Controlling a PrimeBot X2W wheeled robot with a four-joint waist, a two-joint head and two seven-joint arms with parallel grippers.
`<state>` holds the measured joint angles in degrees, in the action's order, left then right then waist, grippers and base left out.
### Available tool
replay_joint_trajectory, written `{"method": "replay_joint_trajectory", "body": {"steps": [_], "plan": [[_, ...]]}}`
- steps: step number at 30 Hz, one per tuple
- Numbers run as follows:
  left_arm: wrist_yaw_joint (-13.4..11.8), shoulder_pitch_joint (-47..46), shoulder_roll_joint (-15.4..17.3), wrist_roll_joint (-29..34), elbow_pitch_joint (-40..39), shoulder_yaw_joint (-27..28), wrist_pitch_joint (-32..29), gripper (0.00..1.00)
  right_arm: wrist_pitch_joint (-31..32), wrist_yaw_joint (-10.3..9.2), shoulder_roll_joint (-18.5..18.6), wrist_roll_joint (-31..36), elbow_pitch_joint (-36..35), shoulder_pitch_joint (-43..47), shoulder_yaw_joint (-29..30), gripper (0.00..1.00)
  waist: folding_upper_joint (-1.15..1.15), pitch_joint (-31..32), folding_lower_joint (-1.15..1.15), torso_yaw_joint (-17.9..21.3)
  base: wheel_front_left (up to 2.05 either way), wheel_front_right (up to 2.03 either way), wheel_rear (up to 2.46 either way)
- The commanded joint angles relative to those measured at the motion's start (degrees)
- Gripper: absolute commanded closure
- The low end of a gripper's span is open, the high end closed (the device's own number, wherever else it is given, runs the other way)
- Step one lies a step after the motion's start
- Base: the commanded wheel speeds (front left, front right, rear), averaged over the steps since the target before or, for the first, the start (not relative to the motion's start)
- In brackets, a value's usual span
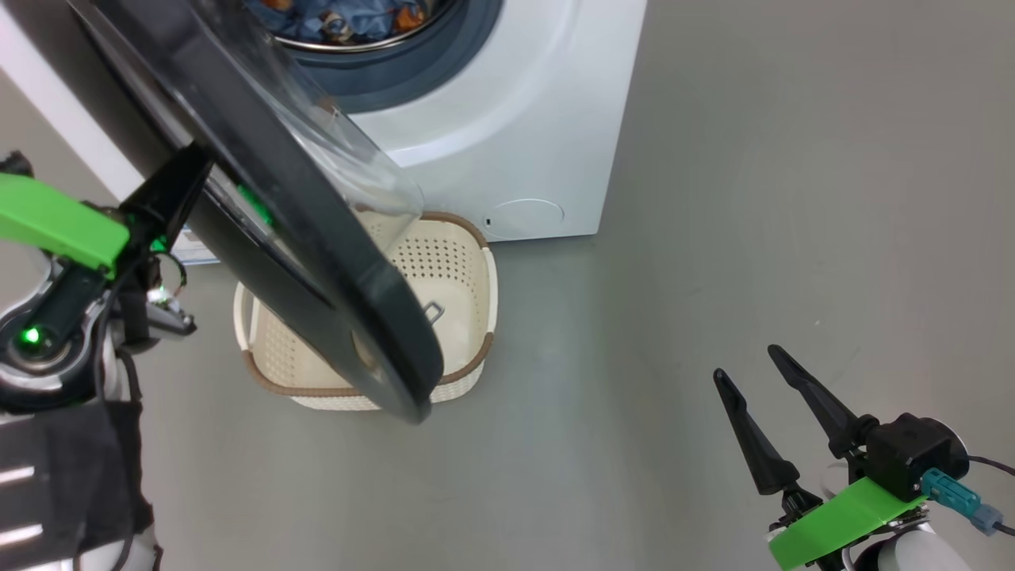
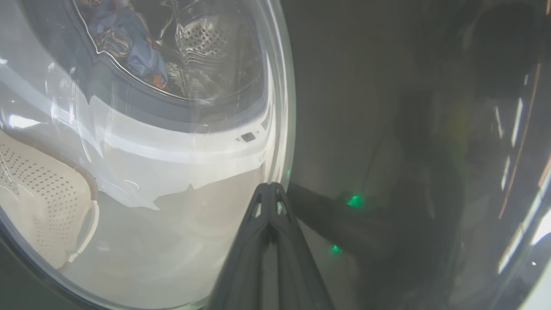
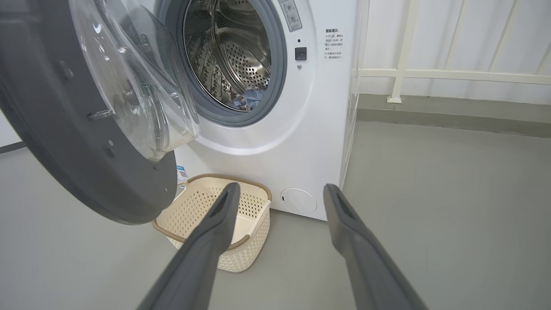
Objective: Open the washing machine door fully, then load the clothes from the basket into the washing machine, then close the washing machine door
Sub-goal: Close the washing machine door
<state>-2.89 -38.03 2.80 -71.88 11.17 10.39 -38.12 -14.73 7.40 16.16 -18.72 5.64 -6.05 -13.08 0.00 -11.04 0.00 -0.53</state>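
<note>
dark fingers of the left gripper (image 2: 270,190) are pressed flat together with nothing between them, and their joined tips sit against the outer face of the washing machine door (image 1: 317,262), right where the clear glass bowl meets the glossy black rim; a dim mirror image of the gripper in that rim meets the tips, so they seem to be touching it. in the head view this arm reaches in from the left, behind the door. the door stands swung out from the washing machine (image 1: 515,119), neither shut nor wide open, with its lower edge hanging over the basket (image 1: 490,277). through the glass, in the left wrist view, the drum mouth and part of the basket show bent and warped. the right gripper (image 1: 745,363) is spread wide and holds nothing, hanging over the grey floor (image 1: 714,198) well off to the right of the machine, its fingers pointing toward the basket and the round cover (image 1: 527,214) low on the white front. the basket sits on the floor just in front of the machine, its perforated cream bottom bare. the clothes (image 3: 249,97), blue with orange-brown prints, lie at the bottom of the steel drum (image 3: 241,51) inside the blue-grey gasket (image 3: 282,64). a white railing (image 3: 430,73) runs along the wall beyond the machine.
</note>
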Motion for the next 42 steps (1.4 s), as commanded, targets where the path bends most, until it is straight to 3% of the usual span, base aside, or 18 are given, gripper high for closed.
{"method": "replay_joint_trajectory", "body": {"steps": [1,10,16,27,28,30,31,32,39,42], "plan": [[1.5,-3.4,1.0,0.2,-1.7,0.4,0.3,1.0,-0.3,0.09,0.3,0.0,-1.1,-1.2,-1.2,0.0,0.0,-0.1,0.0,0.5,0.0,0.0,0.0],[3.8,-5.8,0.7,1.2,3.5,-1.2,3.6,1.0,-0.3,0.09,0.0,-0.1,-1.0,-1.7,-1.3,0.0,0.0,-0.2,0.0,1.8,0.0,0.0,0.0],[5.4,-6.1,2.1,3.8,6.0,-1.7,5.6,1.0,-0.3,0.09,-0.1,-0.1,-0.9,-1.6,-1.1,0.0,0.0,0.1,0.0,2.1,0.0,0.0,0.0],[7.6,1.7,5.8,9.9,2.4,-2.6,9.6,1.0,-0.3,0.09,-0.7,0.5,-0.8,1.2,0.4,0.0,0.0,3.4,0.0,1.0,0.0,0.0,0.0],[7.7,2.7,6.1,10.8,1.7,-2.8,10.1,0.89,-0.3,0.09,-0.7,0.5,-0.8,1.5,0.6,0.0,0.0,3.7,0.0,0.9,0.0,0.0,0.0],[8.2,4.6,6.7,12.4,0.1,-3.0,11.6,0.58,-0.3,0.09,-0.7,0.6,-0.9,2.0,0.9,0.0,0.0,4.2,0.0,0.7,0.0,0.0,0.0],[8.3,5.5,6.8,13.1,-0.7,-3.1,12.4,0.22,-0.3,0.09,-0.7,0.7,-0.9,2.2,1.0,0.0,0.0,4.3,0.0,0.7,0.0,0.0,0.0],[8.6,6.6,6.9,13.6,-1.4,-3.2,13.0,0.0,-0.3,0.09,-0.7,0.8,-0.9,2.5,1.1,0.0,0.0,4.6,0.0,0.6,0.0,0.0,0.0],[9.5,13.8,8.2,19.6,-6.0,-4.7,18.8,0.0,-0.3,0.09,-0.7,1.1,-1.2,3.7,1.8,0.0,0.0,5.6,0.0,0.4,0.0,0.0,0.0],[9.7,17.2,9.1,25.5,-6.9,-5.8,24.6,0.0,-0.3,0.09,-0.7,1.2,-1.3,4.2,2.2,0.0,0.0,5.7,0.0,0.2,0.0,0.0,0.0]]}}
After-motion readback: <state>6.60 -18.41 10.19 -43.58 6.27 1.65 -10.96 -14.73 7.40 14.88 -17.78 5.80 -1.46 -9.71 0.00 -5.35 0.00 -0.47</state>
